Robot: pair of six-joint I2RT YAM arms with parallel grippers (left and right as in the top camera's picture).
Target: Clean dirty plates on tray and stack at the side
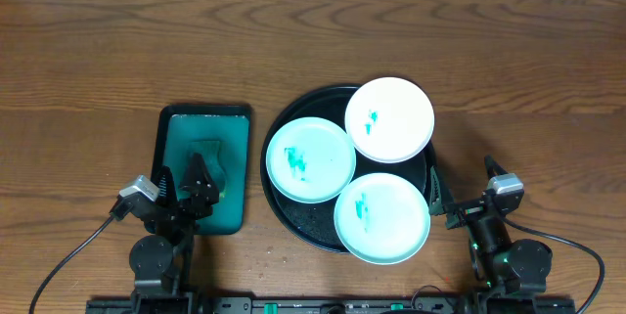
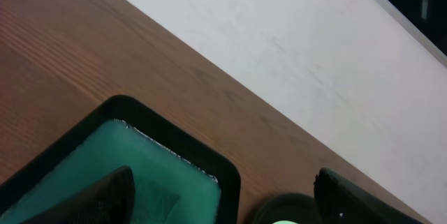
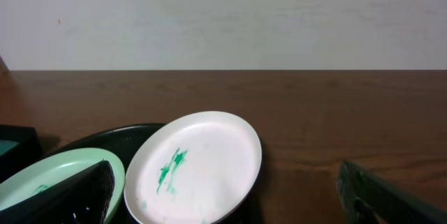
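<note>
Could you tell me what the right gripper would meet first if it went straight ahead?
Most likely nothing on the table: the right gripper points level and would pass above the plates. Depth is hard to judge.

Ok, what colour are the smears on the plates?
Teal-green, on all three plates; clearest in overhead view.

text: none legible | labels: none | brands: none | numbers: none
</note>
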